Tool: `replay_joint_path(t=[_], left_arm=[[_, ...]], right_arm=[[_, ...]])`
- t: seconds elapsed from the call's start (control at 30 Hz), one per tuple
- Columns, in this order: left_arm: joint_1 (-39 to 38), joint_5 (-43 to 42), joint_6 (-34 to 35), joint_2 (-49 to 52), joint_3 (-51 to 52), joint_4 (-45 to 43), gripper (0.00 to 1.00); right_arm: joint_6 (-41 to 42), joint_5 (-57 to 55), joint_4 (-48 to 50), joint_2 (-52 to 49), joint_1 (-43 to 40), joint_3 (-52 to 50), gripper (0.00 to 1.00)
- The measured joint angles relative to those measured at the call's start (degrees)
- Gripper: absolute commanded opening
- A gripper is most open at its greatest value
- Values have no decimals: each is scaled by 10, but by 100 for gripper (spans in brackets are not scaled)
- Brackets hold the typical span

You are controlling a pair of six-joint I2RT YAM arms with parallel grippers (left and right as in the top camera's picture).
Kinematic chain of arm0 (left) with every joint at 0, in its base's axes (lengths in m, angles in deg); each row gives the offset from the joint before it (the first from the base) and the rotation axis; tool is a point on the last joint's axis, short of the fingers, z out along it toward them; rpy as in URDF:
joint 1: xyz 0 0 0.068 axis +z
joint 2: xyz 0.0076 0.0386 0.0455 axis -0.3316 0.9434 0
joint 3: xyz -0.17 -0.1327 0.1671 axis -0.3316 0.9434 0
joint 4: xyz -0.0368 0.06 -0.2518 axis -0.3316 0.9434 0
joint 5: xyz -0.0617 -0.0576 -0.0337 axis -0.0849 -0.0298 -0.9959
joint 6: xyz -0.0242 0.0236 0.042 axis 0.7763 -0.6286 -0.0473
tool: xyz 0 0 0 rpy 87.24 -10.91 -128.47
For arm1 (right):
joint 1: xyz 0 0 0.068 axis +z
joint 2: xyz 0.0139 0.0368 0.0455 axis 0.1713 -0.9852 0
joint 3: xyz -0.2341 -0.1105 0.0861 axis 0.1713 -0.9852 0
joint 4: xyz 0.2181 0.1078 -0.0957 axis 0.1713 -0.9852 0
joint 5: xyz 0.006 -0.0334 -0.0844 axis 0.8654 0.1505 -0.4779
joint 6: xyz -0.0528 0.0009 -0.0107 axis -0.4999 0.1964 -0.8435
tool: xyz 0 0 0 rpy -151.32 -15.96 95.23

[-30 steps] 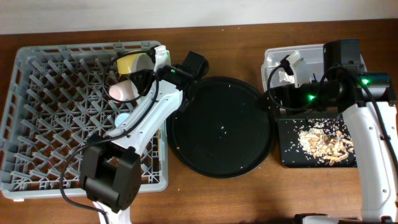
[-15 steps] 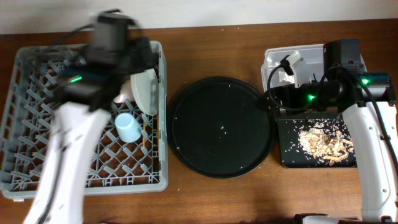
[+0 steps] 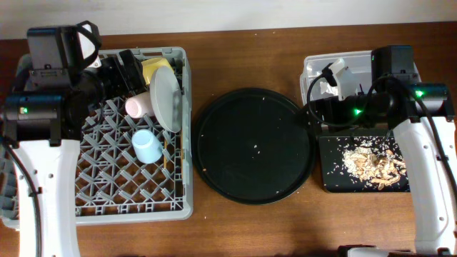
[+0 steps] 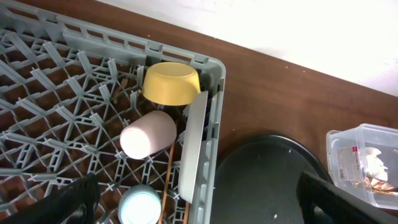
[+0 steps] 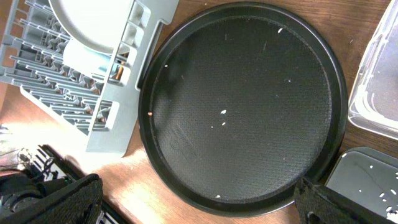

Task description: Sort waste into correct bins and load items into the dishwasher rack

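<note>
The grey dishwasher rack [image 3: 43,114] on the left holds the yellow bowl [image 3: 156,68], pink cup [image 3: 137,106], light-blue cup [image 3: 146,146], chopsticks [image 3: 166,151] and the grey-green plate [image 3: 166,100], which stands on edge by the right wall. My left gripper [image 3: 123,71] hovers open over the rack's back, holding nothing; its wrist view looks down on the bowl [image 4: 171,83], the pink cup [image 4: 148,134] and the plate [image 4: 194,146]. My right gripper [image 3: 316,114] is open and empty beside the bins. The clear tub [image 3: 314,66] holds white tissue [image 3: 334,77]. Food scraps [image 3: 371,164] lie in the shallow black tray [image 3: 332,178].
A large round black tray [image 3: 253,146] with a few crumbs sits between the rack and the bins; the right wrist view shows it [image 5: 242,106] just below my open fingers [image 5: 348,202]. The right arm partly covers the tub. Bare wooden table lies in front.
My left gripper opened and let go of the plate, now standing on edge in the rack. The left arm swung left and back from the rack's right corner. The right arm stayed still.
</note>
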Motion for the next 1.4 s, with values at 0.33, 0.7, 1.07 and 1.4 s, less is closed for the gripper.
replay_joint_path(t=[0.33,0.7,1.07,1.4], left_arm=[[0,0,0,0,0,1,99],[0,-2,0,0,0,1,99],[0,-2,0,0,0,1,99],[0,-3,0,0,0,2,99]], right_arm=[[-1,-103,151,248,0,-3,99],[17,-225,487,651,0,-275,99],[152,-272,847,837,21,-784,99],[188,-344,680,836,23,-876,99]])
